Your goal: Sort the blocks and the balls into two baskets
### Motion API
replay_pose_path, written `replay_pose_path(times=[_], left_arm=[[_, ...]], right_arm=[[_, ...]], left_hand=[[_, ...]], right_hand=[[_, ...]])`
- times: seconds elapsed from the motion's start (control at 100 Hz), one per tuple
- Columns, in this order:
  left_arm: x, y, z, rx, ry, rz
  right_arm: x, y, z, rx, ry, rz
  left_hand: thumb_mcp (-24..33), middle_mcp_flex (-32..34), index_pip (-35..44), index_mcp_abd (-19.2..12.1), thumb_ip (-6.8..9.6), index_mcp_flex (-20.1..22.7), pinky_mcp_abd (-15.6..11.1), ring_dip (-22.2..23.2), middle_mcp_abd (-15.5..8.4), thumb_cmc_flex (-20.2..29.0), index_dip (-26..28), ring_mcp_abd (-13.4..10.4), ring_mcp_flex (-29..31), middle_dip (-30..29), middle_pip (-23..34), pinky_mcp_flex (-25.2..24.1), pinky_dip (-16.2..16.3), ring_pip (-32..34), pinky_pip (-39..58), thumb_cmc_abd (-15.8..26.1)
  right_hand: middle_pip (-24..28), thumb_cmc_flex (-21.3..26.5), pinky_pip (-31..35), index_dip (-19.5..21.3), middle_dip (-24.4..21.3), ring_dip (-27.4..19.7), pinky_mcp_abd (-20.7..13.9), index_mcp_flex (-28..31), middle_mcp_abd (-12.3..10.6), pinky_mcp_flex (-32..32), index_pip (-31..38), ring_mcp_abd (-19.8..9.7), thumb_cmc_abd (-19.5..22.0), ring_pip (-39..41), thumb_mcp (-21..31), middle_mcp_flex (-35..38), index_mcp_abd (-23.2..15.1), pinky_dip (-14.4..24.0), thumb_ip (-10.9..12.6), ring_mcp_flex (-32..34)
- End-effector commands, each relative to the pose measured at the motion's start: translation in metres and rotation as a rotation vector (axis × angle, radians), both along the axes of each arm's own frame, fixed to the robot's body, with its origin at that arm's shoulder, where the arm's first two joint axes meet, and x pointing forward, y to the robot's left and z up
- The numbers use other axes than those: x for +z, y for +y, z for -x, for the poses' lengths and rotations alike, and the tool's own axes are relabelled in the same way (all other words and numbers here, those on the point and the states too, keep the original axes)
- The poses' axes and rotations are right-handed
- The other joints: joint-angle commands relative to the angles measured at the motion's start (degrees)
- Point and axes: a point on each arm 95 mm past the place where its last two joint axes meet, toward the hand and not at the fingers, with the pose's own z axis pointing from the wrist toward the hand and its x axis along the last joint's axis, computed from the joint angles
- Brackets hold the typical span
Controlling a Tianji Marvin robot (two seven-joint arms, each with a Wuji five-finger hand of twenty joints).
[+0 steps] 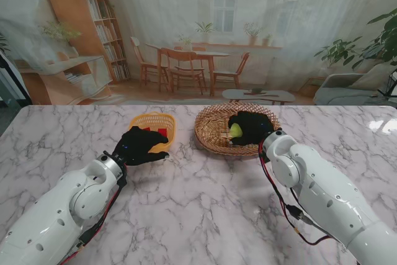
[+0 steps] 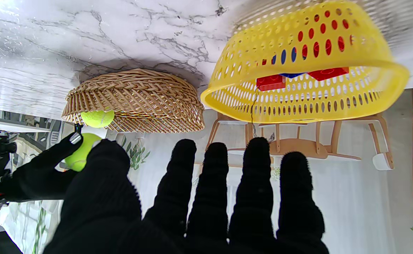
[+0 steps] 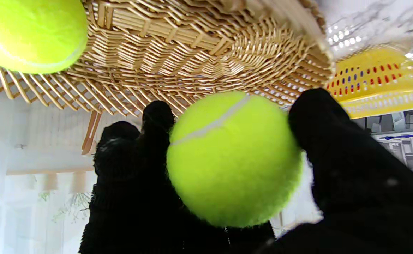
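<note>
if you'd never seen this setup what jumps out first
The bright yellow-green tennis ball held in the black-gloved right hand above the round woven wicker basket, where a second tennis ball already lies. To its left, the yellow perforated plastic basket holds red and blue blocks, with the open left hand just nearer to me.

In the stand view, the wicker basket (image 1: 214, 130) is being partly covered by the right hand (image 1: 251, 128), and only a sliver of the held tennis ball (image 1: 236, 131) is being left visible. A second ball (image 3: 30, 33) is being cut off by the right wrist picture's edge. The red blocks (image 2: 271, 82) in the yellow basket (image 2: 298, 102) are being screened by its perforated wall; their number cannot be told.
</note>
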Motion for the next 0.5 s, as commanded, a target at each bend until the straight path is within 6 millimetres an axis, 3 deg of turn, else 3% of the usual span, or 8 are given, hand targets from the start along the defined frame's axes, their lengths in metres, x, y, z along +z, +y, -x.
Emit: replay_pose_path(times=[0.0,0.26,0.36,0.46,0.49], left_arm=[[-0.003,0.001,0.000,0.004,0.013,-0.005],[-0.002,0.003,0.000,0.008,0.007,-0.001],[-0.002,0.003,0.000,0.007,0.007,0.000],[-0.002,0.003,0.000,0.007,0.007,0.000],[-0.002,0.003,0.000,0.007,0.007,0.000]], right_arm=[[0.005,0.003,-0.010,-0.025,0.013,-0.016],[-0.005,0.014,-0.036,-0.043,0.052,0.012],[-0.007,0.018,-0.043,-0.044,0.058,0.015],[-0.010,0.020,-0.050,-0.041,0.061,0.024],[-0.011,0.022,-0.051,-0.042,0.060,0.022]], left_hand=[[-1.2,1.2,0.6,0.6,-0.60,0.7,-0.4,0.2,0.4,0.1,0.1,0.8,-0.4,0.6,0.1,-0.6,0.3,1.2,1.0,2.3],[-1.2,1.2,0.6,0.5,-0.61,0.8,-0.5,0.2,0.4,0.0,0.1,0.7,-0.4,0.6,0.1,-0.6,0.3,1.3,1.1,2.3],[-1.2,1.2,0.6,0.5,-0.60,0.8,-0.5,0.2,0.3,0.1,0.1,0.7,-0.4,0.6,0.1,-0.5,0.3,1.3,1.1,2.2],[-1.2,1.3,0.7,0.5,-0.60,0.8,-0.5,0.2,0.3,0.1,0.2,0.7,-0.4,0.6,0.1,-0.6,0.3,1.3,1.0,2.3],[-1.2,1.3,0.6,0.5,-0.60,0.8,-0.5,0.2,0.4,0.1,0.2,0.8,-0.4,0.6,0.1,-0.6,0.3,1.3,1.0,2.2]], right_hand=[[2.0,7.8,-0.3,-0.5,0.9,-0.3,-0.5,1.3,-1.7,-0.6,6.4,-4.3,3.7,1.8,4.5,-1.5,-3.5,-0.3,0.9,-0.3],[1.7,7.3,-3.0,-1.2,0.2,-1.4,0.1,0.3,-2.0,-2.7,7.3,-4.3,4.7,-0.4,3.9,-2.6,-4.0,-0.9,0.8,-1.6],[-0.5,5.5,-6.8,-1.8,-2.0,-4.5,1.8,-0.5,-1.9,-6.1,5.5,-3.3,6.2,-6.2,3.0,-4.2,-4.1,-1.9,1.2,-4.0],[-3.3,2.9,-10.5,-0.9,-5.6,-8.6,2.7,-1.5,-1.5,-10.4,-0.1,-1.8,9.0,-12.9,2.7,-6.4,-3.2,-3.6,3.4,-7.3],[-4.0,1.5,-11.6,1.9,-7.2,-10.0,3.2,-2.7,-1.3,-12.5,-3.4,-1.3,10.7,-14.9,2.5,-7.5,-2.5,-4.5,5.9,-8.9]])
